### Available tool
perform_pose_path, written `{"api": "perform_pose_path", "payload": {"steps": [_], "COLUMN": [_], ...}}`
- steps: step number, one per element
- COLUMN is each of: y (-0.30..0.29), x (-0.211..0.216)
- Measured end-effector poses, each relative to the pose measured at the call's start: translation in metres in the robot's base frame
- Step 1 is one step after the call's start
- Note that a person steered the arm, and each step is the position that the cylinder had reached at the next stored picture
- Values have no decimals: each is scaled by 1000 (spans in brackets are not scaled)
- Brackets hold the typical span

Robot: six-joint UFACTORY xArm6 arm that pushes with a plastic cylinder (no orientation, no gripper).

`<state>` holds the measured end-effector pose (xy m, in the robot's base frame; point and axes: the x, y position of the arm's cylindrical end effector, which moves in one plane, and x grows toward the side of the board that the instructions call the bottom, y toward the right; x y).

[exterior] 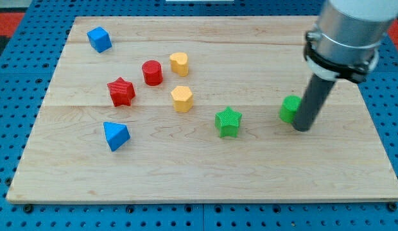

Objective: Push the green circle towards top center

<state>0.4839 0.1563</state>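
The green circle [289,109] lies on the wooden board [205,173] at the view's right, partly hidden by my rod. My tip [303,128] rests on the board right against the green circle's right side, slightly below it. A green star [228,122] lies to the left of the green circle, near the board's middle.
A yellow hexagon [181,98] and a yellow heart [179,63] lie left of centre. A red cylinder [152,72] and a red star [121,91] lie further left. A blue cube [99,39] is at the top left, a blue triangle [115,135] at the lower left.
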Motion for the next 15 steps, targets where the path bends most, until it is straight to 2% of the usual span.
{"api": "perform_pose_path", "payload": {"steps": [4,9,10,12,13,14,15], "y": [-14,-17,13,-129,-133,-131,-68], "x": [-14,0,-11,-122,-123,-73,-75]}}
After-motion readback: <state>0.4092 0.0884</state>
